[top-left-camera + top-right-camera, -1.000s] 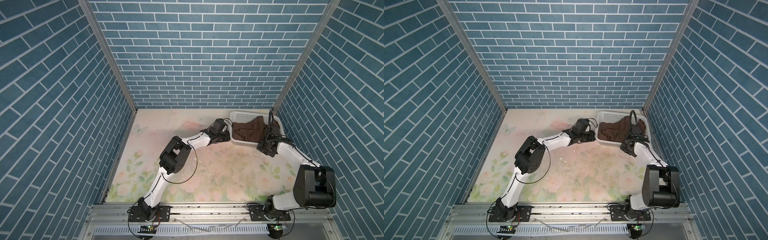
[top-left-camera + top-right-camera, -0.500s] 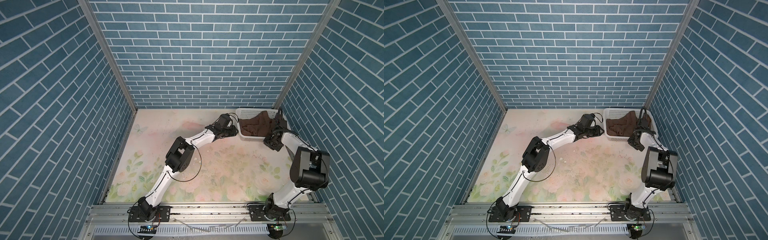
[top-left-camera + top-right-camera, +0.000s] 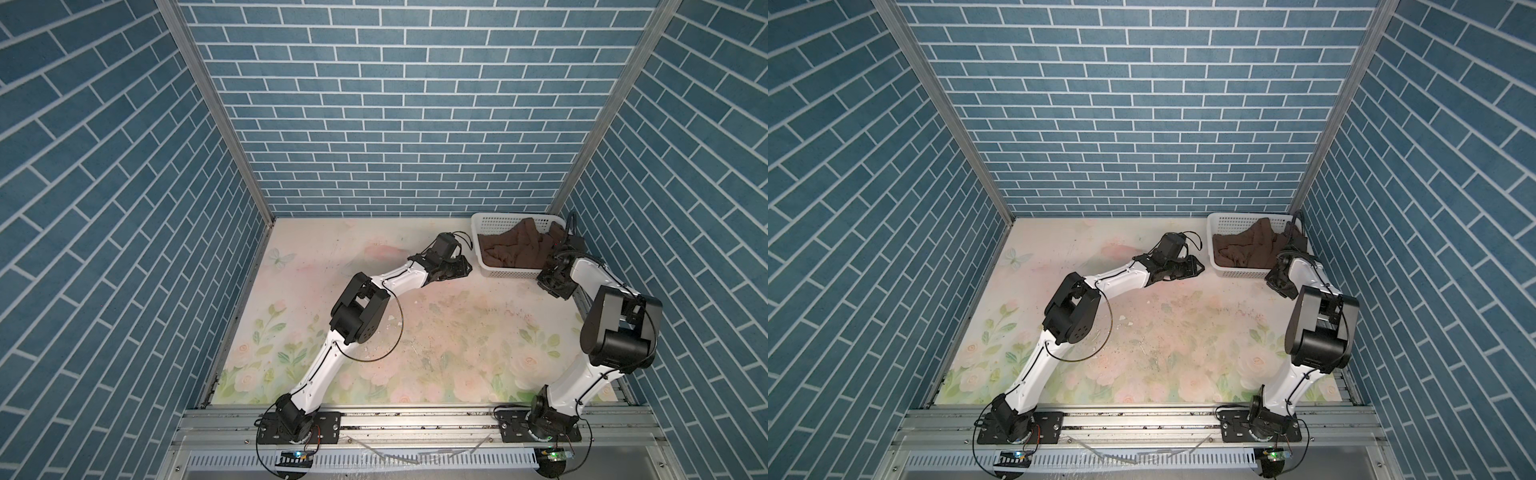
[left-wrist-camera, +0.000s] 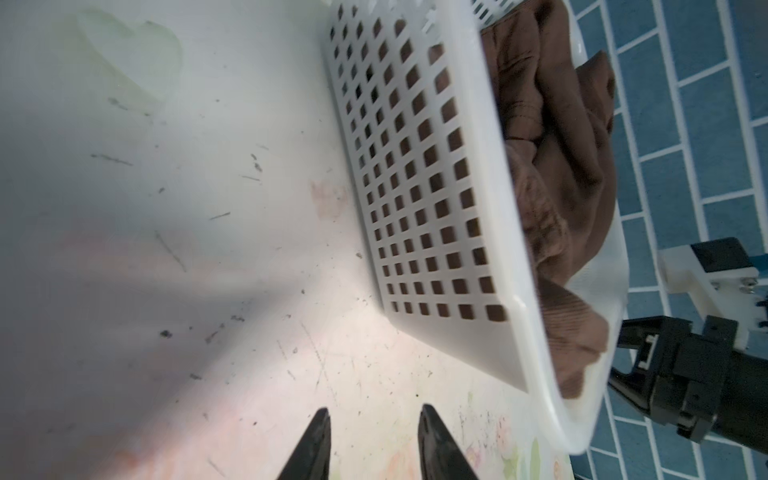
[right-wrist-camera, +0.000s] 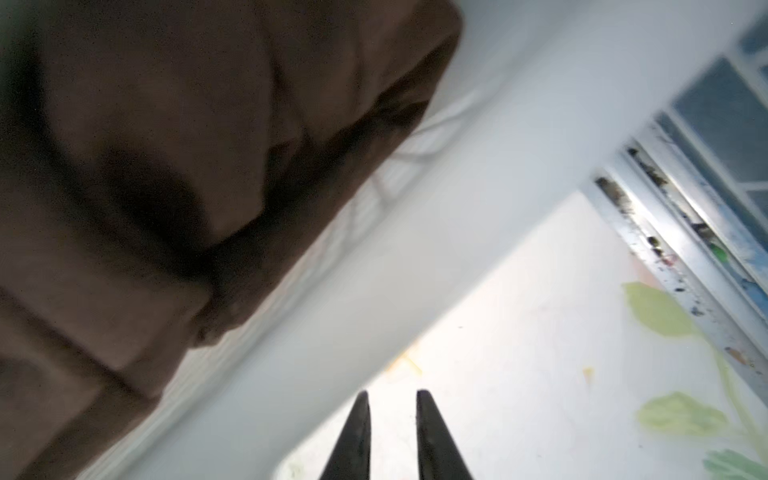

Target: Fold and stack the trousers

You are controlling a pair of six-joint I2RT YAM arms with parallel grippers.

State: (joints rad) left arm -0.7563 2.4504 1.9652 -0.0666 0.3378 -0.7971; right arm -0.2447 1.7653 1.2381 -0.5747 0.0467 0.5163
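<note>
While trousers (image 3: 515, 251) lie bunched in basket (image 3: 498, 222), left tool (image 4: 372, 415) part-spread, empty, right tool (image 5: 390, 395) narrowly parted, seemingly empty.

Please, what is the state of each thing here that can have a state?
White perforated plastic basket: upright, not empty.
Dark brown soft fabric trousers: crumpled, unfolded, inside the basket.
Left gripper: open, empty, beside the basket.
Right gripper: slightly open, empty, near the basket.

No text, label, brand, number or sign can be read in any of these views.
</note>
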